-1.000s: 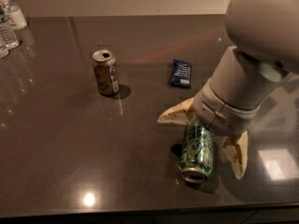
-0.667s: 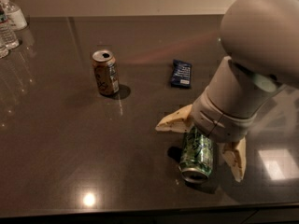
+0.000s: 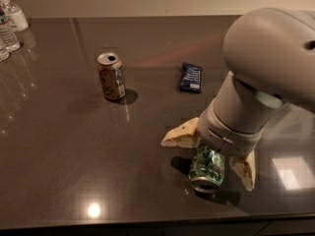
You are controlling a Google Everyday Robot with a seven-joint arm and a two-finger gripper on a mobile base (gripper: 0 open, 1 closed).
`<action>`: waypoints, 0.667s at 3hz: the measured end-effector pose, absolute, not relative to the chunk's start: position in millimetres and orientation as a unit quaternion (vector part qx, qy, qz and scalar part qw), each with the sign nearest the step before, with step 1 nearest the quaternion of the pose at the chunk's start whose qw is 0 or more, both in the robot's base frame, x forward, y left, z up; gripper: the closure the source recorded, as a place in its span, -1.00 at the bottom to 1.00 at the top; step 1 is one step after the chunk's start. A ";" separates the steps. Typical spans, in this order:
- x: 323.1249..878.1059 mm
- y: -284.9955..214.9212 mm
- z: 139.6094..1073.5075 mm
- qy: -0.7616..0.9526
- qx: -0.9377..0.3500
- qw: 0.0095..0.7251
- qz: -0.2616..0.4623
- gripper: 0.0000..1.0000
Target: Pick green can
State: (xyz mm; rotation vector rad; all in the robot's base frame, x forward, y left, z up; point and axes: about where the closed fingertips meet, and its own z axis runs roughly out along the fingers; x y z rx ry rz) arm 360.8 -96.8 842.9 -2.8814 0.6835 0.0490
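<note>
Straddling pincer (image 3: 206, 162): lower right of frame, fingers spread, pinching nothing yet.
green can (image 3: 207, 167): between those fingers, apparently lying on the surface (image 3: 74, 146).
Done: approach, by my judgement.
Left for you: close, then lift.

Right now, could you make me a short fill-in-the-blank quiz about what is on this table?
1. The end effector is down at the green can, one finger on each side, so it is ___.
2. The tan can stands ___.
3. The table holds ___ cans.
Missing words: open; upright; two.
</note>
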 end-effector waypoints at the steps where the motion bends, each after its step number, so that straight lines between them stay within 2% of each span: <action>1: 364.7 -98.5 837.0 0.221 -0.973 0.070 0.014 -0.74; 2: 370.3 -101.7 836.9 0.224 -0.973 0.051 0.011 -0.29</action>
